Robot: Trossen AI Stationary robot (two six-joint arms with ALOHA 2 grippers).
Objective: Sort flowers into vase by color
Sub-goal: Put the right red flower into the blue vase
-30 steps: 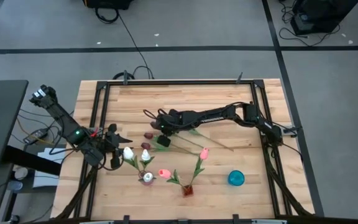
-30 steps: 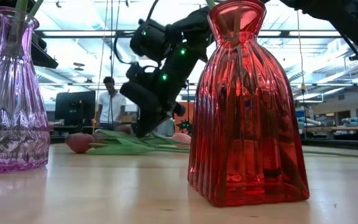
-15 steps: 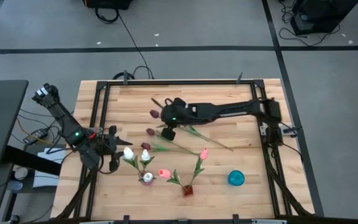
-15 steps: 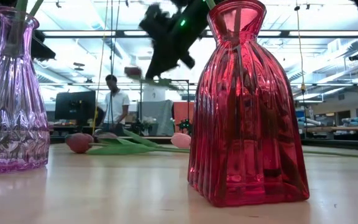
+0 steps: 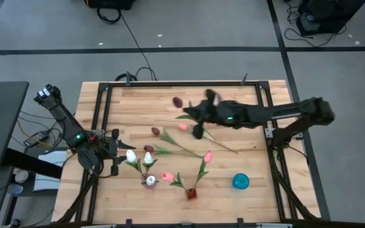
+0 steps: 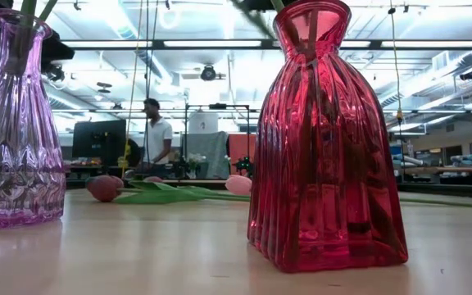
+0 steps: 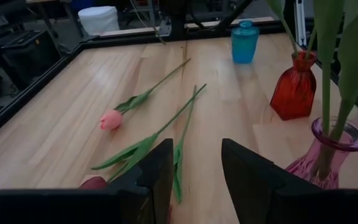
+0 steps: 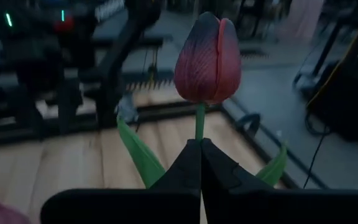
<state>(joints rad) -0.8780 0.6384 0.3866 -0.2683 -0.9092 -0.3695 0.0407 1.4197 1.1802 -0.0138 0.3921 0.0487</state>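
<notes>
The wooden table (image 5: 233,101) carried three vases along its near edge: a purple vase (image 6: 16,123) on the left with white tulips (image 5: 132,156) standing in it, a red vase (image 6: 322,139) in the middle with pink tulips (image 5: 208,156) rising from it, and a small blue vase (image 5: 240,181) off to the right. The right arm reached in from the table's right side toward its far middle, raised above the surface. Its right gripper (image 8: 201,146) was pinched tight on the stem of a dark maroon tulip (image 8: 207,59), just below the head, which stood upright above the fingertips with green leaves spreading to either side. In the high view that tulip's head (image 5: 177,101) showed left of the gripper, over the far part of the table. The left gripper (image 7: 194,158) waited at the near left edge, beside the purple vase, its fingers parted and holding nothing. Three loose flowers lay on the boards between the arms: a pink tulip (image 7: 111,119), a maroon tulip (image 5: 155,132) and another maroon tulip (image 5: 149,149) nearer the vases.
</notes>
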